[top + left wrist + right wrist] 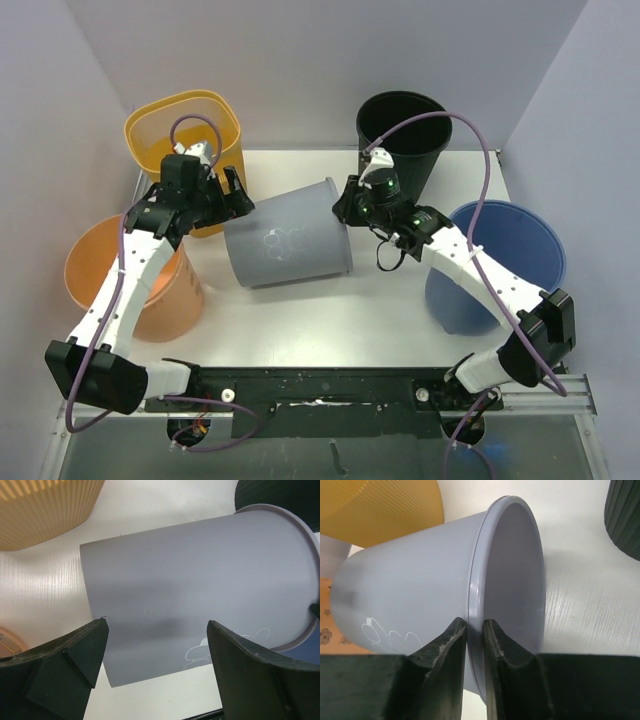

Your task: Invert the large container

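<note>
Right wrist (only): gripper (475, 624) pinches container (410, 575)

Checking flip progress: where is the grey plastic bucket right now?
In the top view, the grey plastic bucket lies on its side mid-table, between the yellow ribbed bin and black ribbed bin, rim pinched by the right gripper.

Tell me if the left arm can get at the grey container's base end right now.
Probably yes: the left gripper hangs open right at the base end of the grey container, nothing between them; the right gripper pinches only its rim.
</note>
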Robot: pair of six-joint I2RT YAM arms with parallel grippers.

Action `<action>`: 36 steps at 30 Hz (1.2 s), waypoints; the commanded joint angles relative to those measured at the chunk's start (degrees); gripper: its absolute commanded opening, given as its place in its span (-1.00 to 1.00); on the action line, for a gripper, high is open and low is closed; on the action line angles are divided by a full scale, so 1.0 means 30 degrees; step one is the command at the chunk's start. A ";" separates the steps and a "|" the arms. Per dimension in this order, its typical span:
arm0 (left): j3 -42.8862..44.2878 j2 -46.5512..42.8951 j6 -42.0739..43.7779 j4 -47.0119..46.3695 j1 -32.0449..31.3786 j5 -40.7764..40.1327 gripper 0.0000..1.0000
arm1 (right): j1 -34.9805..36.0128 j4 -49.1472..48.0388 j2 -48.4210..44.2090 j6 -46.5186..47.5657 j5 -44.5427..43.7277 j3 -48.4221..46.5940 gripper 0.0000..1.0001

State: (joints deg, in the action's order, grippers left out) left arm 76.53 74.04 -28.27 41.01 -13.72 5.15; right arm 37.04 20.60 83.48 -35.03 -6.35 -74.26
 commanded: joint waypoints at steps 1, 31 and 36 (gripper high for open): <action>0.0241 -0.0658 0.0166 -0.0133 0.0299 0.0044 0.62 | -0.0712 -0.0747 -0.0309 -0.0416 -0.0007 -0.0177 -0.74; -0.4475 -0.0737 -0.3321 -0.9813 0.1525 1.1502 0.61 | -0.3171 -0.2062 -0.2399 -0.2529 0.2658 0.3764 -0.88; -0.4742 -0.1020 -0.4702 -1.2033 0.1547 1.3660 0.61 | -0.3295 -0.2171 -0.2429 -0.2718 0.3022 0.4030 -0.88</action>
State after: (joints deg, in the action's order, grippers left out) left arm 61.67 73.67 -37.30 17.43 -8.34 32.88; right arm 26.26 12.80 76.42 -41.69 0.19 -63.72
